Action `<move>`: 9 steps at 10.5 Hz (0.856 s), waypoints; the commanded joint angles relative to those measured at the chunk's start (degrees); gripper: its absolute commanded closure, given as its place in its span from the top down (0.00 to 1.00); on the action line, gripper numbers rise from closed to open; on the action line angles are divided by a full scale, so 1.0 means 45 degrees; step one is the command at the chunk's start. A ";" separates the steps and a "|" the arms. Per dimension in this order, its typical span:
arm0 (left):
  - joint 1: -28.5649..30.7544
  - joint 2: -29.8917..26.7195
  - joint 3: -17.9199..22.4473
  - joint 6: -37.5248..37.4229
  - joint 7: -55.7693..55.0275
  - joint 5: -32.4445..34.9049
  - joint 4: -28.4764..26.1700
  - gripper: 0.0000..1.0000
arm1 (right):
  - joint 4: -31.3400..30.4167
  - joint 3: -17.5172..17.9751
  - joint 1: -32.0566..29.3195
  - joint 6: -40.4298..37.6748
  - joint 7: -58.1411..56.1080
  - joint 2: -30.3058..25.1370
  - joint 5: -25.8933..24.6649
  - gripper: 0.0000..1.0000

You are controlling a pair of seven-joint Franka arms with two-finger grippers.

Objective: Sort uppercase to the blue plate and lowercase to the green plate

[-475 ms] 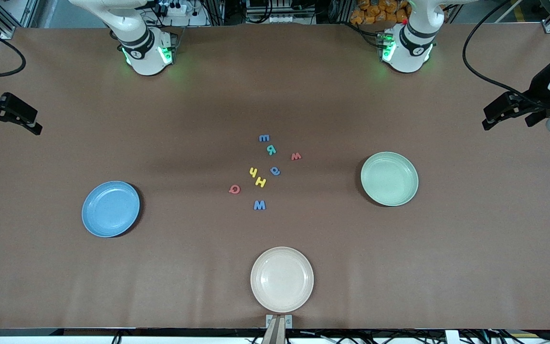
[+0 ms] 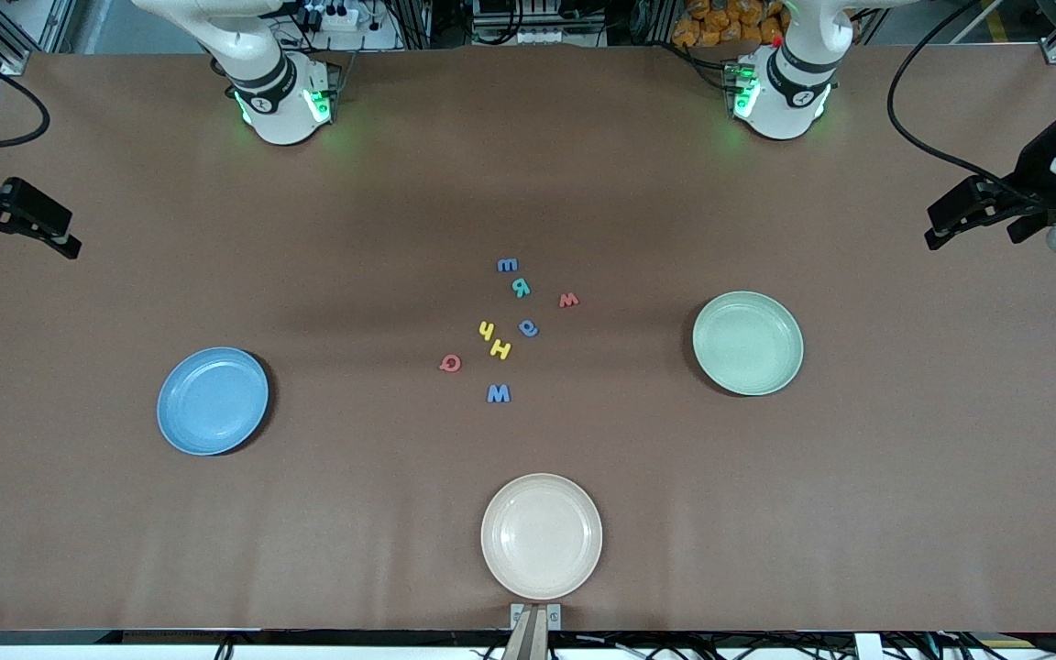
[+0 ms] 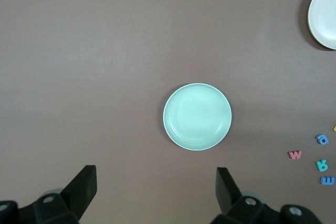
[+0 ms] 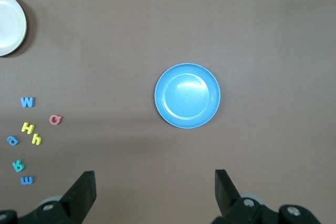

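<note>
Lowest in the frame, at the centre of the near edge, sat a cream plate [image 2: 541, 536], which had no part in the sorting. Higher up, in the middle of the frame, the eight foam letters lay loose on the brown tabletop [image 2: 528, 165]: first the big blue W [image 2: 499, 393], then the red Q [image 2: 450, 363], the yellow H [image 2: 500, 349] just beside the yellow h [image 2: 487, 330], the blue a [image 2: 528, 327], the red w [image 2: 568, 300], the teal R [image 2: 521, 289] and, uppermost, the small blue m [image 2: 508, 265]. The blue plate [image 2: 213, 401] lay toward the right arm's end and the green plate [image 2: 748, 343] toward the left arm's end, both bare, so no letter was sorted yet. Both arms waited at the frame's side edges: the right gripper [image 4: 155, 179] hung wide open and empty over the tabletop near the blue plate, the left gripper [image 3: 156, 176] likewise over the tabletop near the green plate. The likely trouble was the yellow pair, close enough that a pinch on one could drag or lift the other. The flat foam may also slip from the fingers, and W, w and m could be mistaken for one another when seen turned round. No brand or label was readable; the letters were the only writing.
</note>
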 commanded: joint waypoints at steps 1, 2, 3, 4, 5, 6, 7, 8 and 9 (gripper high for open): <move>0.0058 -0.0021 -0.0068 -0.0127 -0.0123 -0.0039 0.0104 1.00 | 0.0172 0.0050 -0.0098 -0.0305 0.0045 -0.0054 0.0024 1.00; 0.0078 0.0017 -0.0010 -0.0127 0.0032 -0.0001 0.0104 1.00 | 0.0172 0.0050 -0.0098 -0.0305 0.0026 -0.0054 0.0024 1.00; 0.0078 0.0018 -0.0010 -0.0127 0.0227 0.0077 0.0104 1.00 | 0.0172 0.0050 -0.0098 -0.0305 0.0025 -0.0054 0.0024 1.00; 0.0078 0.0018 -0.0010 -0.0127 0.0964 0.0058 0.0123 1.00 | 0.0172 0.0050 -0.0098 -0.0325 0.0025 -0.0054 0.0024 1.00; 0.0020 0.0018 -0.0029 -0.0127 0.1145 0.0039 0.0124 1.00 | 0.0172 0.0050 -0.0098 -0.0402 0.0045 -0.0054 0.0024 1.00; -0.0155 0.0114 -0.0145 -0.0127 0.1089 0.0039 0.0066 1.00 | 0.0172 0.0050 -0.0098 -0.0500 0.0045 -0.0054 0.0024 1.00; -0.0292 0.0270 -0.0475 -0.0127 0.0992 -0.0077 0.0104 1.00 | 0.0172 0.0031 -0.0098 -0.0539 0.0045 -0.0073 0.0024 1.00; -0.0351 0.0388 -0.0846 -0.0127 0.0449 -0.0156 0.0123 1.00 | 0.0172 0.0031 -0.0118 -0.0540 0.0026 -0.0054 0.0024 1.00; -0.0526 0.0601 -0.1217 -0.0031 -0.0097 -0.0176 0.0143 1.00 | 0.0172 0.0050 -0.0098 -0.0540 0.0045 -0.0054 0.0024 1.00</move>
